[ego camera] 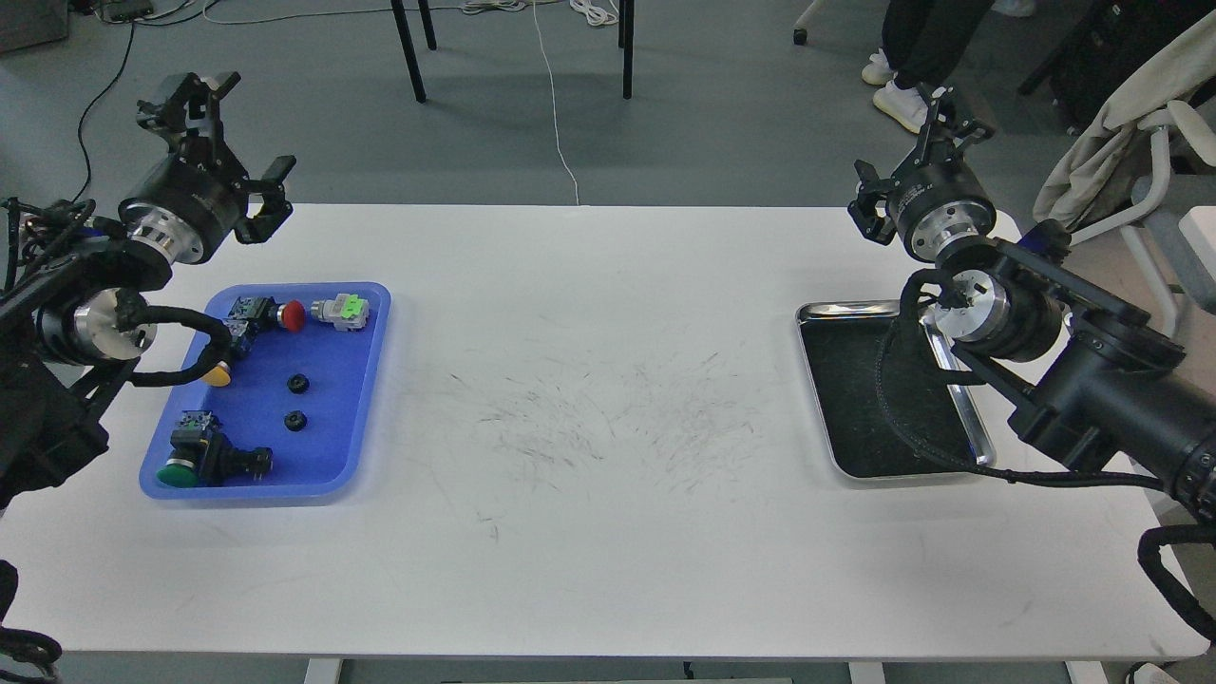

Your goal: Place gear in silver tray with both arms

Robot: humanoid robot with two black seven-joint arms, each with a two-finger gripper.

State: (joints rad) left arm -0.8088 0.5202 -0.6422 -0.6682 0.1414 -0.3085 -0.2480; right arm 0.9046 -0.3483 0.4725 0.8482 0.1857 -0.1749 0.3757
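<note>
Gears, two small black ones, lie in the blue tray at the table's left; the silver tray at the right holds nothing. Left gripper and right gripper hang spread and empty above the table's far corners, so every step remains.

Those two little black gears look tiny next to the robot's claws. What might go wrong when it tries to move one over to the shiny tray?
1. The two black gears are small and flat, so the left gripper may slip off one or miss it.
2. Push-button switches crowd the blue tray; fingers might bump them.
3. The silver tray lies across the table, and the right arm's cable drapes over it, possibly blocking a handover or drop.
</note>
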